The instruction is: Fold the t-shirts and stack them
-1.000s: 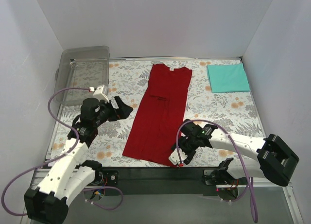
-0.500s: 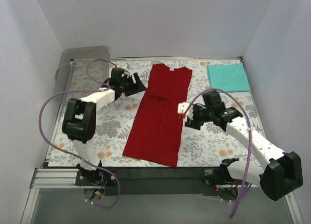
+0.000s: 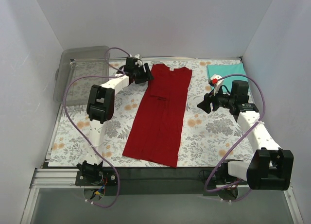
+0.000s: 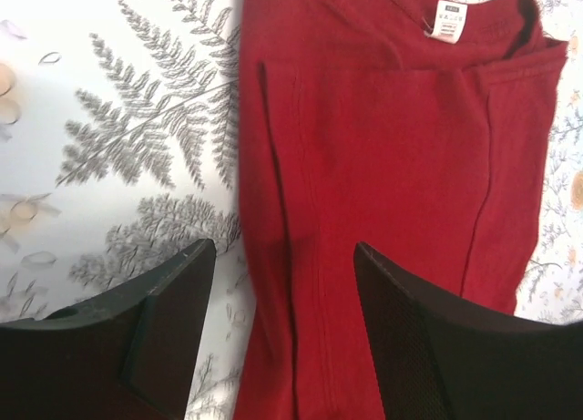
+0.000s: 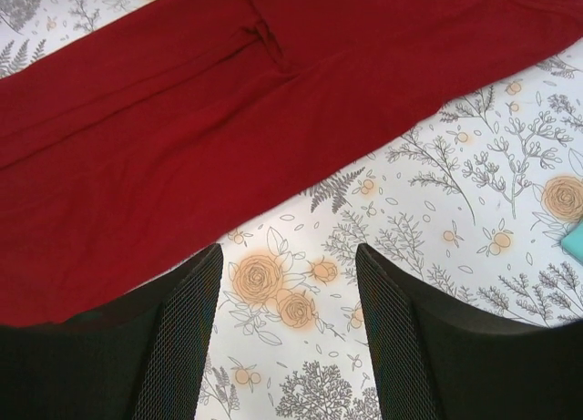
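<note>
A clear plastic bin (image 3: 85,55) sits at the far left corner, and the pattern beneath shows through its floor. It lies on a tablecloth (image 3: 214,131), white with grey ferns and orange roses (sharpest in the wrist views). White walls (image 3: 160,20) close in three sides. A black strip (image 3: 160,173) runs along the near edge.

White walls (image 3: 146,25) enclose a floral-patterned table (image 3: 214,134).

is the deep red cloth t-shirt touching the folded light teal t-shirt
Apart. The top external view shows a strip of flowered table cover lying bare between the deep red t-shirt and the folded teal t-shirt.
</note>
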`<action>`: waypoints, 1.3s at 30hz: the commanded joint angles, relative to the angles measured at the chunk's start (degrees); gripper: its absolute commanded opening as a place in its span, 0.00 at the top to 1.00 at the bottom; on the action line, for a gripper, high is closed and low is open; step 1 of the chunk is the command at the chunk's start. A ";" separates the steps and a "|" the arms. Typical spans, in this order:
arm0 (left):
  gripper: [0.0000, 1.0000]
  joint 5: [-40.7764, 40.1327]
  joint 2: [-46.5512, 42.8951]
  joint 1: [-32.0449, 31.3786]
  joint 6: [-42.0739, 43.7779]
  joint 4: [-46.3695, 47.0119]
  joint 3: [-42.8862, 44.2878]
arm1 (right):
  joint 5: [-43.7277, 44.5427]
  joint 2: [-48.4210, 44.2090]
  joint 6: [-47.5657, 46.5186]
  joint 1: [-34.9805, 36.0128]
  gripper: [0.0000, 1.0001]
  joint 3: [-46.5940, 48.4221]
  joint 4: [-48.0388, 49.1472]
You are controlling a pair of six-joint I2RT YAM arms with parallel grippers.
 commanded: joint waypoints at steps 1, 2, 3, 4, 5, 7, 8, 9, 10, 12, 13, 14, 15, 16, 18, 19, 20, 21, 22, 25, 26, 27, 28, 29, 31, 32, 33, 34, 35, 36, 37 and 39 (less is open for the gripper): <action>0.43 -0.25 3.29 -1.18 2.87 -6.63 7.09 | -3.00 -2.19 2.51 -0.40 0.44 -0.81 3.24; 0.47 -0.60 4.00 -1.18 3.05 -7.33 8.08 | -3.17 -2.20 2.51 -2.14 0.44 -0.99 3.33; 0.48 -0.95 4.70 -1.27 3.14 -8.56 9.30 | -3.35 -2.11 2.59 -2.33 0.44 -0.99 3.33; 0.49 -1.13 5.41 -1.27 3.48 -9.00 10.88 | -3.61 -2.11 2.60 -2.60 0.44 -1.08 3.33; 0.51 -1.39 6.46 -1.36 3.58 -9.36 11.51 | -3.70 -2.11 2.60 -2.77 0.44 -1.16 3.33; 0.60 -1.49 7.43 -1.45 3.93 -10.15 13.35 | -3.88 -2.19 2.51 -3.04 0.43 -1.43 3.33; 0.64 -1.57 7.87 -1.45 3.93 -10.41 13.88 | -3.88 -2.20 2.51 -3.21 0.43 -1.52 3.33; 0.70 -1.66 8.75 -1.62 4.01 -10.68 14.32 | -3.88 -2.20 2.51 -3.30 0.43 -1.52 3.33; 0.74 -1.66 9.10 -1.62 4.02 -10.85 14.94 | -3.88 -2.37 2.51 -3.39 0.44 -1.52 3.33; 0.83 -2.53 9.72 -1.71 4.02 -10.85 16.08 | -3.88 -2.55 2.33 -3.56 0.43 -1.86 3.33; 0.89 -2.98 9.90 -1.71 4.10 -10.94 16.43 | -3.88 -2.72 2.33 -3.65 0.44 -1.87 3.41; 0.93 -3.50 9.98 -1.71 3.93 -10.86 16.87 | -3.96 -2.72 2.33 -3.74 0.44 -1.95 3.42; 0.97 -4.99 9.81 -1.71 4.01 -10.94 17.05 | -3.97 -2.72 2.33 -3.74 0.44 -1.96 3.42; 1.00 -5.96 9.55 -1.71 3.84 -10.94 17.05 | -4.05 -2.90 2.33 -3.83 0.43 -2.04 3.42; 1.00 -7.89 9.11 -1.45 3.84 -11.12 16.79 | -4.05 -2.81 2.24 -3.92 0.44 -2.13 3.42; 1.00 -9.73 8.50 -1.36 3.75 -11.21 16.53 | -4.14 -2.90 2.24 -3.92 0.44 -2.13 3.42; 1.00 -10.44 8.06 -1.18 3.49 -11.29 16.09 | -4.05 -2.81 2.16 -4.00 0.43 -2.13 3.42; 1.00 -11.06 7.62 -0.66 2.97 -11.29 15.48 | -4.05 -2.81 2.16 -4.00 0.43 -2.22 3.33; 1.00 -12.54 6.48 -0.22 2.44 -11.21 13.64 | -3.97 -2.81 2.16 -4.00 0.43 -2.22 3.33; 1.00 -14.05 4.54 1.45 1.03 -10.51 8.81 | -3.97 -2.81 2.16 -4.09 0.43 -2.31 3.50; 1.00 -14.92 3.32 1.80 0.77 -10.24 7.40 | -3.79 -2.81 2.16 -4.09 0.43 -2.22 3.50; 1.00 -15.37 2.61 2.76 0.24 -9.80 6.25 | -3.79 -2.64 2.16 -4.09 0.43 -2.22 3.50; 1.00 -15.46 2.08 3.21 -0.89 -9.71 3.89 | -3.79 -2.55 2.16 -4.09 0.43 -2.31 3.50; 1.00 -17.72 0.94 3.74 -1.60 -9.63 2.91 | -3.79 -2.55 2.16 -4.09 0.43 -2.31 3.50; 1.00 -19.06 -0.12 5.14 -4.23 -9.45 0.80 | -3.61 -2.46 2.07 -4.09 0.43 -2.31 3.50; 1.00 -19.93 -0.73 5.58 -5.12 -9.27 -1.12 | -3.53 -2.46 2.07 -4.09 0.43 -2.39 3.50; 1.00 -20.38 -1.69 6.63 -6.17 -9.10 -2.27 | -3.35 -2.55 2.07 -4.09 0.43 -2.31 3.42; 1.00 -20.90 -2.31 6.99 -8.35 -9.01 -3.07 | -3.26 -2.37 2.07 -4.09 0.43 -2.31 3.50; 1.00 -21.43 -2.67 7.43 -9.42 -8.92 -4.64 | -3.18 -2.46 1.89 -4.18 0.43 -2.31 3.50; 1.00 -22.13 -3.37 8.13 -10.48 -8.83 -5.27 | -3.09 -2.28 1.98 -4.18 0.43 -2.31 3.50; 1.00 -22.49 -3.64 8.40 -11.36 -8.83 -5.88 | -3.00 -2.20 1.98 -4.18 0.43 -2.31 3.50; 1.00 -22.32 -4.08 8.92 -12.94 -8.48 -7.03 | -3.00 -2.28 1.89 -4.18 0.43 -2.31 3.42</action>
